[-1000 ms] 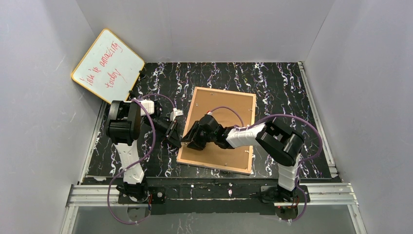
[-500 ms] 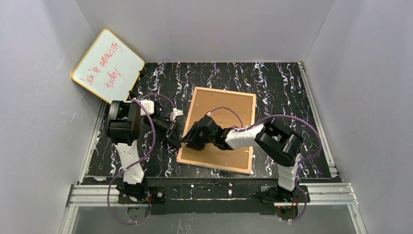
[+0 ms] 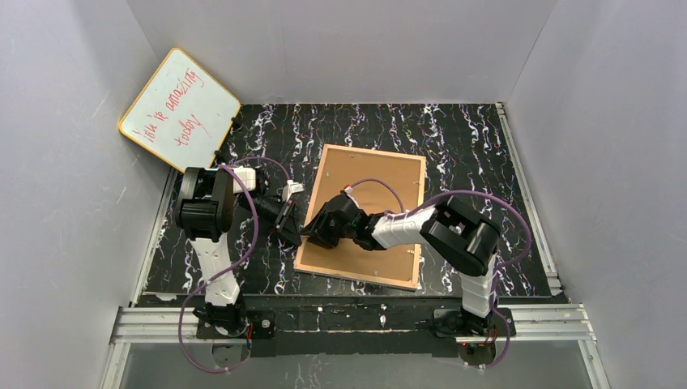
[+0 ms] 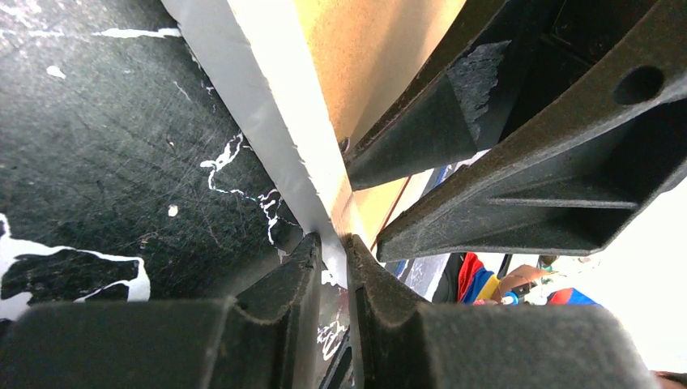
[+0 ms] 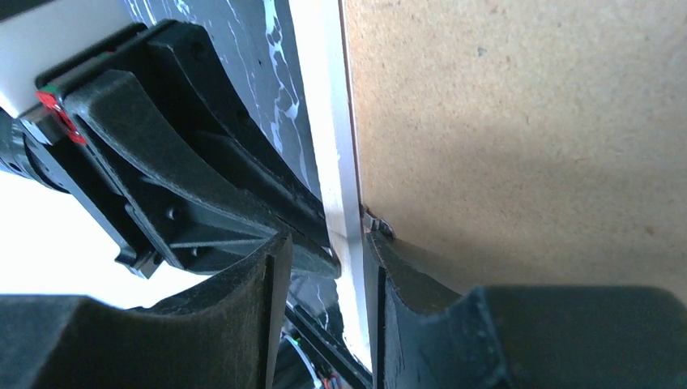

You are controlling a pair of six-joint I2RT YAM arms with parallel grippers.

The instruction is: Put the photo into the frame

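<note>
Left wrist: frame point(image 4: 271, 113) within end effector point(image 4: 332, 245)

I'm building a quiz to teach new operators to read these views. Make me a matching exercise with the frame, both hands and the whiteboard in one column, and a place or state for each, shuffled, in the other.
Column one
1. the frame
2. left hand
3. right hand
4. whiteboard

Column two
A. shut on the frame's edge
B. propped against the walls at the far left corner
C. lying flat, tan back up
D. open, fingers either side of the frame's edge

Pairs: 1-C, 2-A, 3-D, 4-B
</note>
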